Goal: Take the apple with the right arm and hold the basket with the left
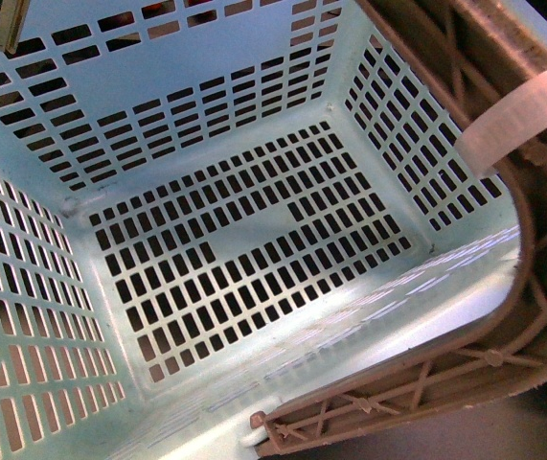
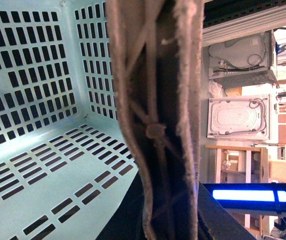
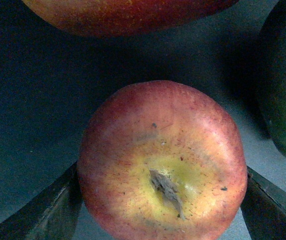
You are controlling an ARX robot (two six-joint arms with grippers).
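The pale mint-green basket [image 1: 254,249] fills the front view, tilted, its slotted inside holding nothing. Its brownish latticed handle [image 1: 532,287] curves along the right side and carries a white band [image 1: 522,110]. In the left wrist view my left gripper [image 2: 165,220] is shut on that handle [image 2: 155,100], with the basket [image 2: 37,125] wall beside it. In the right wrist view the red apple [image 3: 162,162], yellow round its stem, sits stem-up between the dark fingers [image 3: 47,210] of my right gripper [image 3: 162,200], which is shut on it. Neither arm shows in the front view.
Next to the apple on the dark grey surface lie another red-orange fruit [image 3: 127,15] and a dark green fruit [image 3: 285,80]. Past the handle, the left wrist view shows white appliances [image 2: 238,117], wooden shelving [image 2: 238,165] and a blue light bar [image 2: 243,195].
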